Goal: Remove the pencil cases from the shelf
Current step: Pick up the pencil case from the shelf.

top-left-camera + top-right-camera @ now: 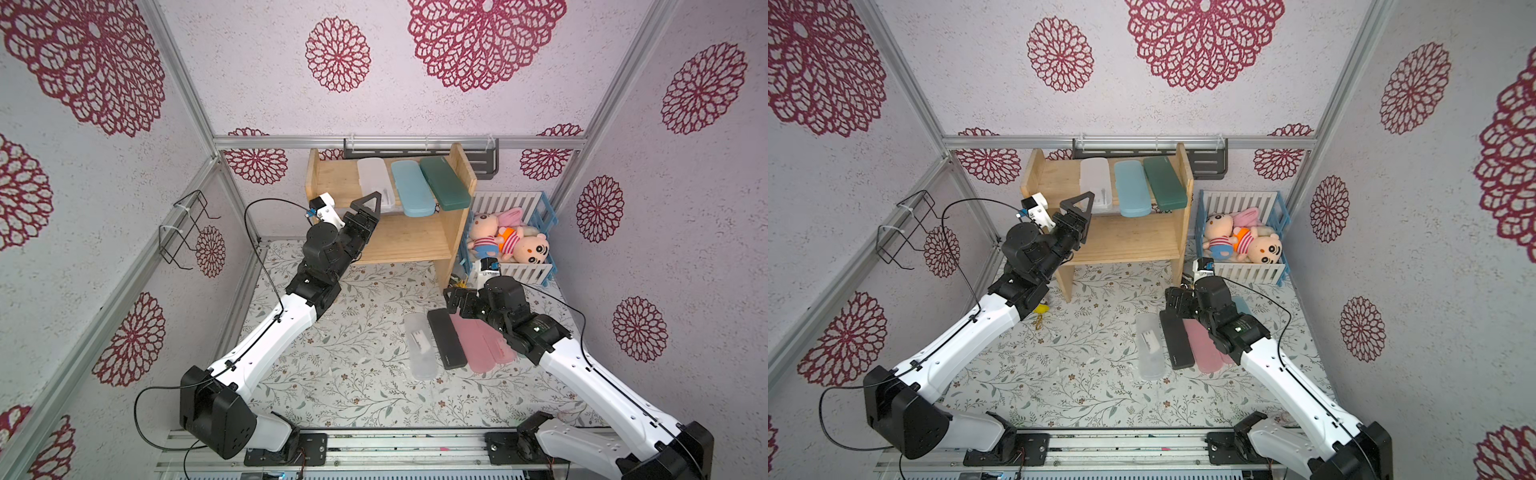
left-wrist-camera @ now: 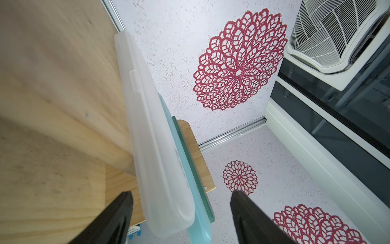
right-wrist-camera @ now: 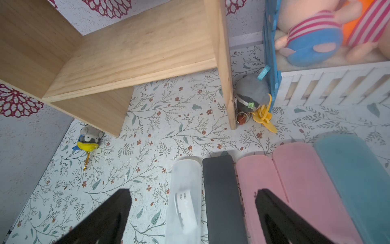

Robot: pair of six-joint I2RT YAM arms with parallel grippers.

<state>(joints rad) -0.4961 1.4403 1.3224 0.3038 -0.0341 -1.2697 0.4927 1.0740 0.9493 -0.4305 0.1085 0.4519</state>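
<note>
Left gripper [image 1: 372,206] lines up on the frosted white case [image 1: 374,176] at the front edge of the shelf's [image 1: 332,174] upper tier.
Its jaws stand open astride the case's front end, not pinching. Closing squarely on the broad faces and drawing straight out should spare the light blue case [image 1: 411,189] just beside it and the dark green case [image 1: 444,183] beyond. On the table lie a second frosted case [image 1: 422,347], black case [image 1: 448,338], pink cases [image 1: 478,343] and second blue case [image 3: 358,179]. Over them the right gripper [image 1: 452,300] hangs open, empty.

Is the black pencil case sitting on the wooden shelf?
No, the black pencil case lies down on the table, between a frosted white case and a pink case.
</note>
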